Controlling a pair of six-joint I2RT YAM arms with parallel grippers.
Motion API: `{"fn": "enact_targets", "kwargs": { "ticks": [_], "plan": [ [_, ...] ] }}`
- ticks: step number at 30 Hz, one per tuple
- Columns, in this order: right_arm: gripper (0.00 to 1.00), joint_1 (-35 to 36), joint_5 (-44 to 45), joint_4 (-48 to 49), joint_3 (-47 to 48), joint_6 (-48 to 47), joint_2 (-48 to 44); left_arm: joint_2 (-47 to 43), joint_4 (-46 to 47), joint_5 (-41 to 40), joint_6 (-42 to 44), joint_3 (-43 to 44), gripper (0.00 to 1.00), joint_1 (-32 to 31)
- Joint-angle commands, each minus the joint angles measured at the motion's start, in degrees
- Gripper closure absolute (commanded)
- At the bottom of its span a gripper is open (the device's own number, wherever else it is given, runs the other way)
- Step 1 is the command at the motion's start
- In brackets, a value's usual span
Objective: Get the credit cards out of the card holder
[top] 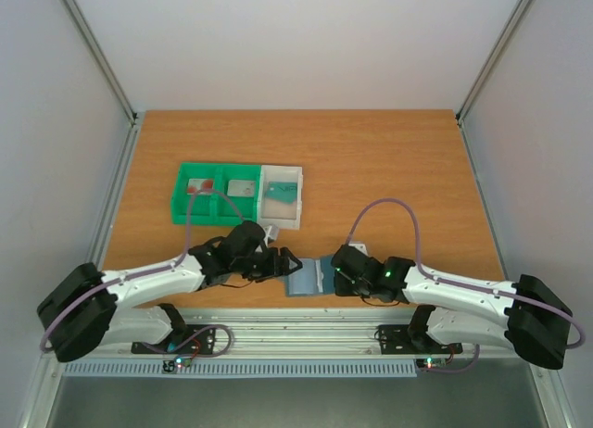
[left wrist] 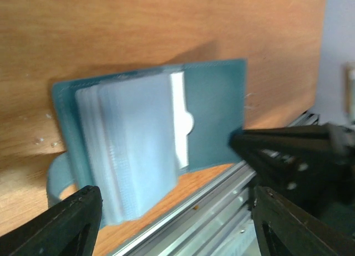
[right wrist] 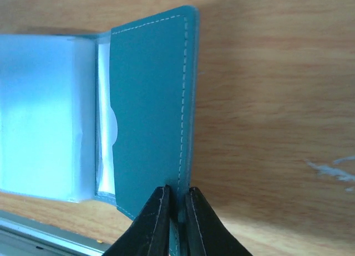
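1 card holder, 2 trays

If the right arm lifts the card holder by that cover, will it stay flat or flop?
Likely flops: the right gripper pinches only one cover edge of the card holder, which folds at its spine. The clear sleeves fan loosely and would probably dangle. Thin, so likely light and easy to slide on the table.

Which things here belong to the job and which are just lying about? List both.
Job: card holder; pale card in its sleeve; cards lying in the trays.
Lying about: green tray; white tray.
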Motion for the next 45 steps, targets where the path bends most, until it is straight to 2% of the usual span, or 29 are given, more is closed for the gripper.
{"fn": "enact_targets", "kwargs": {
  "ticks": [1,11,17,31,45],
  "plan": [
    [0.9,3.26,1.28,3.51,-0.5,5.9,2.39,-4.58,-1.22,0.72,-0.44,-0.69,0.24,0.89],
    [0.9,4.77,2.02,5.2,0.18,7.47,6.07,-1.03,2.5,3.01,-1.26,-2.45,0.21,0.88],
    [0.9,5.16,2.17,5.21,0.38,7.68,6.62,1.47,9.48,4.21,-2.5,-4.48,0.2,0.9],
    [0.89,5.74,3.08,4.11,1.08,6.84,6.54,3.67,8.19,3.11,-1.66,-3.9,0.2,0.91],
    [0.89,5.94,3.34,4.15,1.01,6.9,6.8,5.64,13.44,5.82,-3.79,-4.16,0.22,0.75]
  ]
}}
